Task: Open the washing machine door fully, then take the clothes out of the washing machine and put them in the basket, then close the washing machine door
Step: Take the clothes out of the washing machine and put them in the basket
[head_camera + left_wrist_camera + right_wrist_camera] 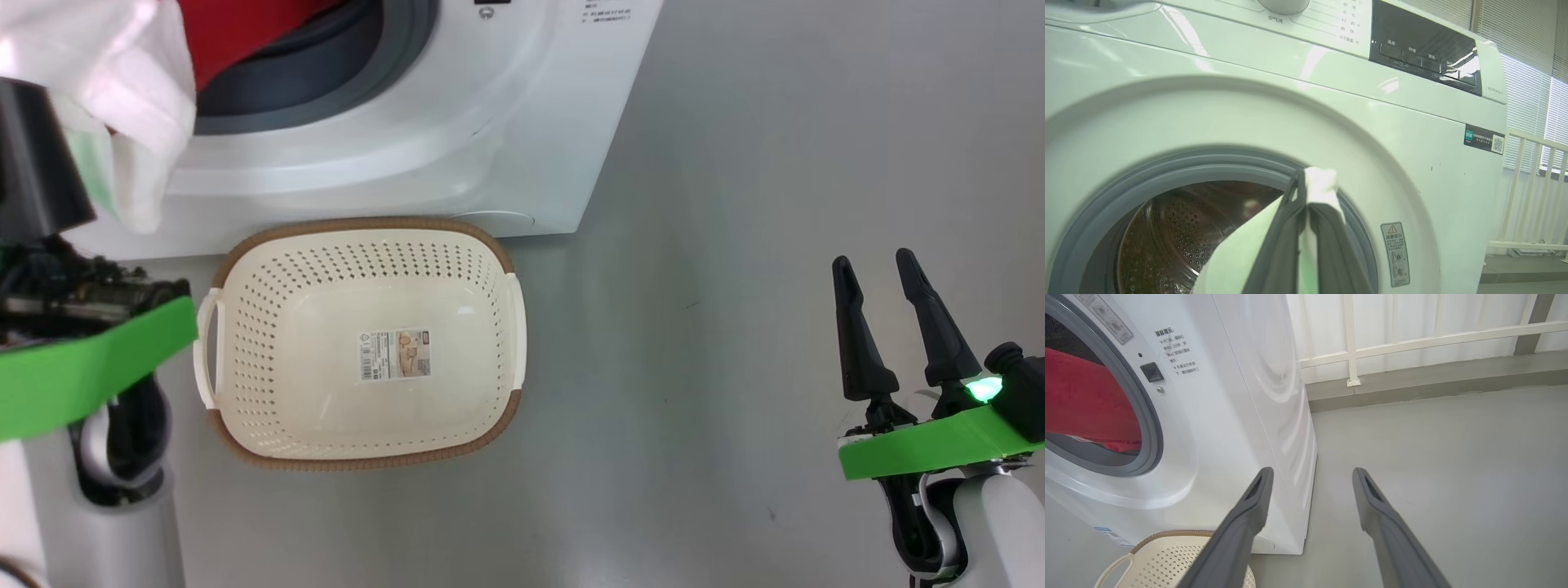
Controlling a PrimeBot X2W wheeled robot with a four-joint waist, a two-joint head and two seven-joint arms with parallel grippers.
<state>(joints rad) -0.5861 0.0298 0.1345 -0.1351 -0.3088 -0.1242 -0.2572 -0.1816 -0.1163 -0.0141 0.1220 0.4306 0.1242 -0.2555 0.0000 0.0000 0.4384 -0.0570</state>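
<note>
At the washing machine [424,147] mouth, far left, the left gripper [1301,179] pinches the white cloth [1321,183] tight, so unloading is under way; next it likely must swing over the near basket [245,253] and let go. The right gripper [873,260] idles spread wide and empty, its wrist view adding the red garment [1086,396] in the drum [1167,237], which the cloth hides in the left wrist view.

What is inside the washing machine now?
A red garment lies in the washing machine. The white cloth pinched by the left gripper covers part of the opening; anything behind is hidden.
</note>
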